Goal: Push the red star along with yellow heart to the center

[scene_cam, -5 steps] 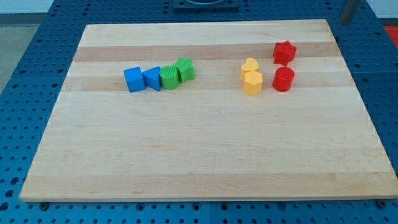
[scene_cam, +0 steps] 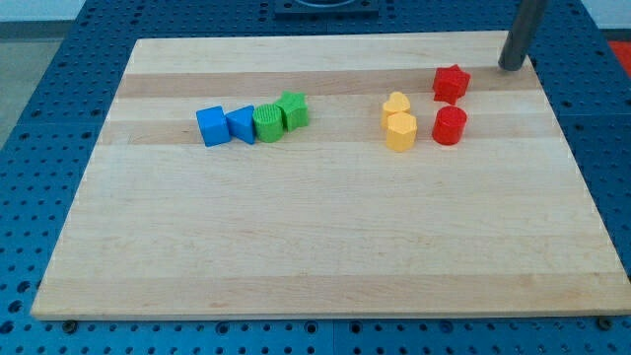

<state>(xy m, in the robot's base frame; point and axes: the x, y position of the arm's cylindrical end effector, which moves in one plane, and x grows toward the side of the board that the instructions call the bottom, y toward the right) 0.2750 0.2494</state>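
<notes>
Red star (scene_cam: 451, 83): small red block with a star outline, lying flat on the wooden board toward the view's upper right. Yellow heart (scene_cam: 395, 104): small yellow heart-shaped block, lying flat to the view's left of the star and slightly lower, apart from it.

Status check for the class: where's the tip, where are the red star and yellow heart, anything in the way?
My tip at board's top-right corner, right of red star, apart. Yellow heart left of star, against yellow hexagon. Red cylinder below star.
</notes>
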